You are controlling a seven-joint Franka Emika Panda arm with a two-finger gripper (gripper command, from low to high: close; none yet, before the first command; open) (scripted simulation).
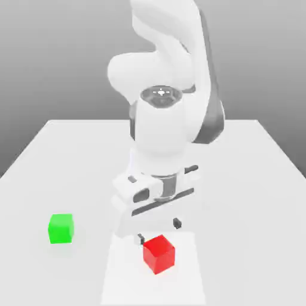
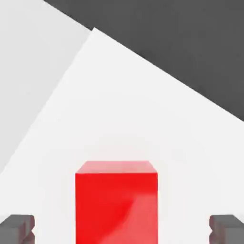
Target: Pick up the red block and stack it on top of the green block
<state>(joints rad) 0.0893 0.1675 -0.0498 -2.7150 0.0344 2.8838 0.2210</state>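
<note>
Two blocks, one claw, apparently open

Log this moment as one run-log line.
pincer: open, empty | red cube block: on white panel, between the fingertips in hand view, ungrasped | green cube block: apart, nothing on top

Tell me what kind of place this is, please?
It looks like a pretend robot lab inside a computer: a white robot arm, a plain table, and bright red and green blocks.
</note>
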